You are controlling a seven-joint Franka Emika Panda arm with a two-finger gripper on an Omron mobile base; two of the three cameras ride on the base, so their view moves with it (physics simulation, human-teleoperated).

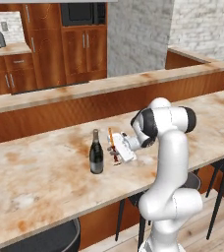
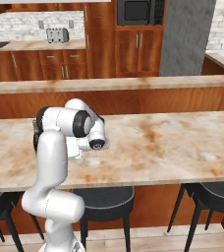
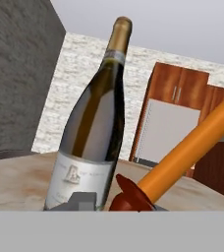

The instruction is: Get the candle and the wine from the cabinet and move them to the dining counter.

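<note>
Candle [image 1: 112,141]: thin orange taper in a dark red holder, on the dining counter [image 1: 40,182], just right of the wine; it leans slightly in the left base view and runs diagonally across the hand view.
Wine [image 1: 96,153]: dark bottle with a pale foil top, upright on the same counter, close beside the candle, apart from the hand.
Gripper [image 1: 116,151]: at the candle's holder, a little above the counter surface. Finger gap cannot be told; whether the fingers clamp the holder or merely sit beside it cannot be told.
Label: pale band low on the bottle with a small grey emblem and a line of print, too blurred to read.
Arm: bent low over the counter's near edge.
Cabinet [image 1: 84,49]: reddish-brown doors with silver bar handles, far behind the second counter.
</note>
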